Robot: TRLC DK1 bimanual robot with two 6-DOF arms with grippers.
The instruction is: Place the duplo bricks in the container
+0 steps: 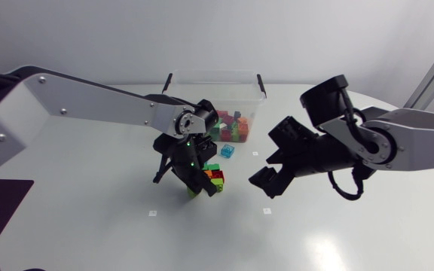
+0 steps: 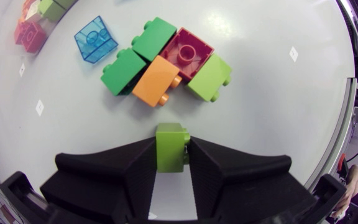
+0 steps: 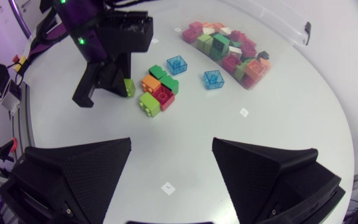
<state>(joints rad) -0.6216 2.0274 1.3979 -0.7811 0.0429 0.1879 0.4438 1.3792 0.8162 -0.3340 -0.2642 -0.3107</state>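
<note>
My left gripper is shut on a light green brick just over the table; the head view shows this gripper pointing down beside the pile. Ahead of it lies a cluster of bricks: two green, one dark red, one orange and one lime. A clear blue brick lies beyond them. The clear container at the back holds several coloured bricks. My right gripper hovers open and empty to the right of the cluster.
A second clear blue brick lies on the table close to the container's wall. Small white markers dot the white tabletop. My right arm stretches in from the right edge.
</note>
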